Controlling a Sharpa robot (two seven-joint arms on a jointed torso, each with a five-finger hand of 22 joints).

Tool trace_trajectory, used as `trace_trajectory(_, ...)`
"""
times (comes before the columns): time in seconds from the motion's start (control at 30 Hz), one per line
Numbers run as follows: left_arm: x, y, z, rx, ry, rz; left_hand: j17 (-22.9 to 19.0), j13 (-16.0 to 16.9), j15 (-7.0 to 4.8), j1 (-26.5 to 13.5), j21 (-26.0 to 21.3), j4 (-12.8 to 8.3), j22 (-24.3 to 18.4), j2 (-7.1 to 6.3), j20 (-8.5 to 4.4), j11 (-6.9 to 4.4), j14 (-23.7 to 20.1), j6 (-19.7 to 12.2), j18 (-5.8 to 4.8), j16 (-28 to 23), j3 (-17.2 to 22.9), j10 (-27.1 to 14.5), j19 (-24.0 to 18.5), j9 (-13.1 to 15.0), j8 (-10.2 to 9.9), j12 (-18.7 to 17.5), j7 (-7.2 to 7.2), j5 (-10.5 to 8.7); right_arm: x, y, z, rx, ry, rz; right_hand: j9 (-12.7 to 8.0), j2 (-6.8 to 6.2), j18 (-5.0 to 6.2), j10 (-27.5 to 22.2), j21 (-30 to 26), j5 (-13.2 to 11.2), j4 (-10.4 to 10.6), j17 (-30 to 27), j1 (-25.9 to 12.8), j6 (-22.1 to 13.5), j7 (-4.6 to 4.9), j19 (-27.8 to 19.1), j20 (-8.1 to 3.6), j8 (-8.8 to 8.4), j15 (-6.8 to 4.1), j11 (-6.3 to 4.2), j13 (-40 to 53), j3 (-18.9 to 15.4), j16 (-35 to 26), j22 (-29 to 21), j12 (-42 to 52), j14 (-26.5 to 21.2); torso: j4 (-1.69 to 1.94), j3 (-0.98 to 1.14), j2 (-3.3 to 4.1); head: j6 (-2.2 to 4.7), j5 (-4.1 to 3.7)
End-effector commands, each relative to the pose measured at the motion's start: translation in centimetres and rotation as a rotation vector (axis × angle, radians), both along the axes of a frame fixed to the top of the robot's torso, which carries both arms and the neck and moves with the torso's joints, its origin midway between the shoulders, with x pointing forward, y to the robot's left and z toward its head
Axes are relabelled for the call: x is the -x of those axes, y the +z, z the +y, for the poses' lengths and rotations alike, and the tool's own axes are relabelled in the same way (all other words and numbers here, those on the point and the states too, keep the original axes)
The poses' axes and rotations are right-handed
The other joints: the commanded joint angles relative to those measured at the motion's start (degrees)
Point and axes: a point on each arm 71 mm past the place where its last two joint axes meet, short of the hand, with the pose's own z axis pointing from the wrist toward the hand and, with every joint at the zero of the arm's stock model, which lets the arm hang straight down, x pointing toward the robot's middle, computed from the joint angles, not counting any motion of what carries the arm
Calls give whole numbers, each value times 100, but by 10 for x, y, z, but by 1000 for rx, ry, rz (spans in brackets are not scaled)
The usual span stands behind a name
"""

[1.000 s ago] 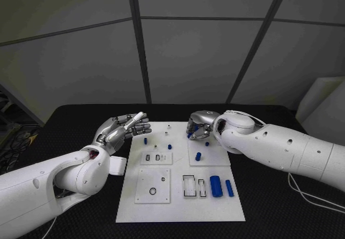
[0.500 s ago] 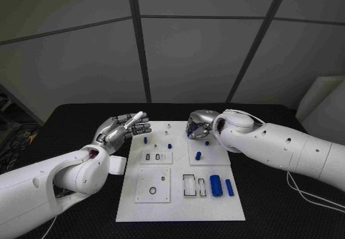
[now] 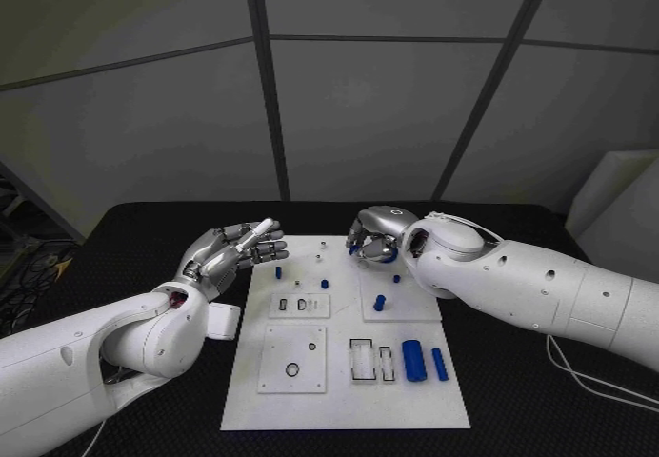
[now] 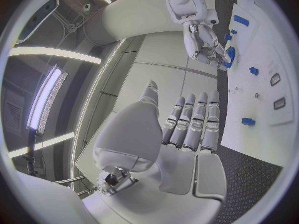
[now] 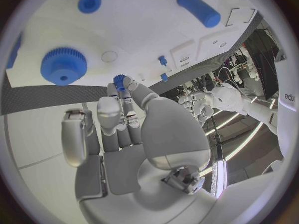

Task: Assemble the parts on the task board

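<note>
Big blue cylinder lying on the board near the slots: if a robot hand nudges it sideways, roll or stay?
The big blue cylinder lies on its round side on the flat task board, so it would probably roll if nudged sideways. It looks rigid and smooth, so perhaps slippery. The thinner blue pin beside it might get bumped.

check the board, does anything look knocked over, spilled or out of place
Nothing stands out. The task board lies flat on the table, with blue parts on it. The right hand pinches a small blue gear above the board; the left hand holds nothing.
</note>
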Motion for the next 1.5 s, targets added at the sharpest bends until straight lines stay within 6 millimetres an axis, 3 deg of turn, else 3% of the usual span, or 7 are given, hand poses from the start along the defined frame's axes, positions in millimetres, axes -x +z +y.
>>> trace_trajectory(0.03, 0, 2, -1, 1, -11, -12, -8, -2, 13, 10, -14, -45, -10, 46, -1, 13, -44, -26, -117, -44, 0, 22, 32, -10, -28, -41, 348, -17, -4, 8, 4, -54, -27, -75, 7, -59, -70, 86, 12, 6, 1, -9, -16, 26, -6, 203, -25, 7, -43, -86, -10, 39, 28, 803, 23, 57, 7, -1, 15, 6, 8)
trace_trajectory(0.6, 1, 5, -5, 7, -15, -19, -9, 0, 14, 9, -28, -61, -24, 56, -3, 11, -67, -19, -122, -70, -9, 22, 14, -11, -36, -58, 345, -17, -24, 5, 38, -63, -10, -73, 3, -96, -65, 31, 3, 2, 16, -11, -48, -8, 4, 185, -19, -12, -34, -71, -26, 82, 51, 780, 16, 43, 31, -20, 47, 30, 13)
trace_trajectory(1.5, 0, 11, -5, 9, -12, -30, -9, 1, 14, 11, -37, -73, -32, 58, -4, 10, -79, -20, -124, -84, -15, 25, 3, -12, -41, -66, 344, -16, -30, -4, 54, -3, 11, -8, -5, -134, -51, -45, -23, -1, 52, -52, -107, -59, 22, 141, -1, -18, -15, -49, -44, 137, 54, 717, 16, 19, 17, -6, 65, -11, 60)
